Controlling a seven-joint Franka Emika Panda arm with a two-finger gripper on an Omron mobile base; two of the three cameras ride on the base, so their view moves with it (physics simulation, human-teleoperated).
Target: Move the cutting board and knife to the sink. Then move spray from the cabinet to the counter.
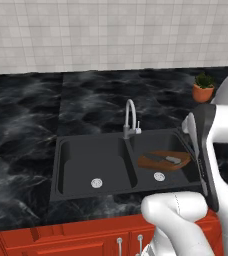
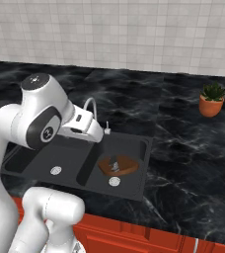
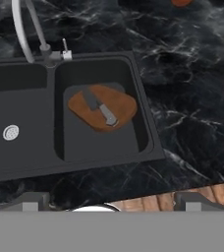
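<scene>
Over the sink, left base view: I am seeing the cutting board (image 1: 164, 161) lying in the right basin of the double sink (image 1: 61, 165), with the knife (image 1: 163, 159) resting on top of it.
Counter: the black marble-look counter (image 1: 21, 125) is running around the sink; a curved faucet (image 1: 130, 119) is standing behind the divider, and a potted plant (image 1: 203, 87) is sitting far right near the tiled wall (image 1: 111, 30).
Arm: my white arm (image 1: 211, 150) is rising at the lower right, above the red drawers (image 1: 61, 240).
Right base view: I am seeing the board (image 2: 118, 165) and knife (image 2: 113, 163) in the basin nearer the plant (image 2: 212, 99), beside a round drain (image 2: 114, 182).
Hand view: I am looking down on the board (image 3: 103, 108) with the knife (image 3: 100, 108) lying diagonally across it, handle toward the camera.
Gripper: the gripper (image 3: 109, 201) is hanging well above the sink, fingers spread wide and gripping nothing.
</scene>
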